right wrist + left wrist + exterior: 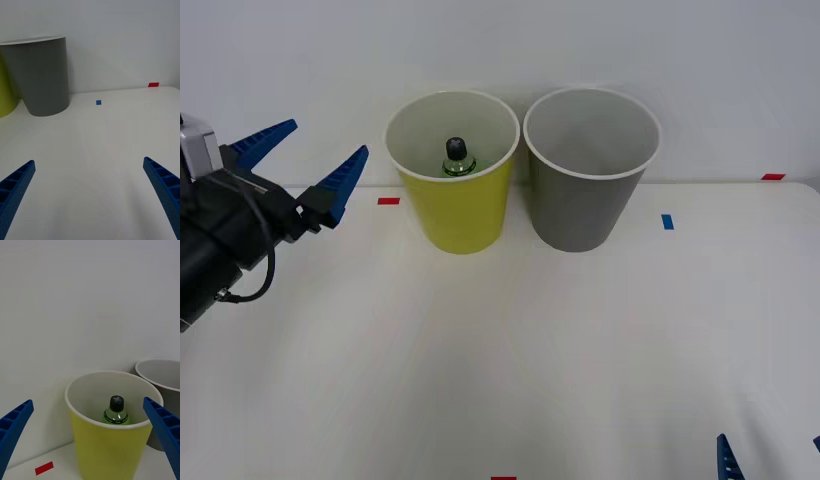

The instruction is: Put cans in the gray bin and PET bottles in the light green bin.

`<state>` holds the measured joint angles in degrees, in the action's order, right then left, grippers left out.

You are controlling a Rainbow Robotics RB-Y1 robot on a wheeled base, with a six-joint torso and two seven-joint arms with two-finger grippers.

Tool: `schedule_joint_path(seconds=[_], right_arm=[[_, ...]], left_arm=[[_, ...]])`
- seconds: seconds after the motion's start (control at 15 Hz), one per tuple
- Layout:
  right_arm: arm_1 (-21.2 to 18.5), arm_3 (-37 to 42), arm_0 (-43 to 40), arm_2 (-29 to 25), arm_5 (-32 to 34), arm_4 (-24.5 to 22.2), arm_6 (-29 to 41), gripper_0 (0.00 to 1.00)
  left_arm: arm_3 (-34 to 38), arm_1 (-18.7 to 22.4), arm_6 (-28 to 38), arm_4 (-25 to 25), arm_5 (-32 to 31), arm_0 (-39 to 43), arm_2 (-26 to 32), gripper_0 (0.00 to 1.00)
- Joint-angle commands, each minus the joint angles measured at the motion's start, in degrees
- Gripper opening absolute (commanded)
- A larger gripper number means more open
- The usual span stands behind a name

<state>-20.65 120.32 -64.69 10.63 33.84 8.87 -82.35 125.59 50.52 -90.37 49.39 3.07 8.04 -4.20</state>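
We see the light green bin (pixel 452 170) and the gray bin (pixel 590 170) side by side at the table's (pixel 510 350) far edge, against the wall, light green bin on the left. The PET bottle (pixel 457 158) stands upright inside the light green bin.

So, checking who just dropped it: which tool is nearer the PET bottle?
Left tool, open beside the light green bin holding the PET bottle; right tool is far off.
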Motion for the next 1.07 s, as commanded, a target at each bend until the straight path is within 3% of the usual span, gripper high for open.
schedule_joint_path(seconds=[0.07, 0.53, 0.8, 1.07], right_arm=[[0.0, 0.0, 0.0, 0.0, 0.0, 0.0, 0.0, 1.0], [0.0, 0.0, 0.0, 0.0, 0.0, 0.0, 0.0, 1.0], [0.0, 0.0, 0.0, 0.0, 0.0, 0.0, 0.0, 1.0], [0.0, 0.0, 0.0, 0.0, 0.0, 0.0, 0.0, 1.0]], left_arm=[[0.0, -4.7, -1.0, -1.1, -0.7, 2.7, 0.2, 1.0], [1.3, -11.5, -3.6, -3.2, -1.8, 9.0, 0.3, 1.0], [1.9, -12.1, -3.5, -6.6, -3.5, 11.6, 1.2, 1.0], [1.9, -15.8, -1.4, -17.0, -11.8, 19.5, -0.5, 1.0]])
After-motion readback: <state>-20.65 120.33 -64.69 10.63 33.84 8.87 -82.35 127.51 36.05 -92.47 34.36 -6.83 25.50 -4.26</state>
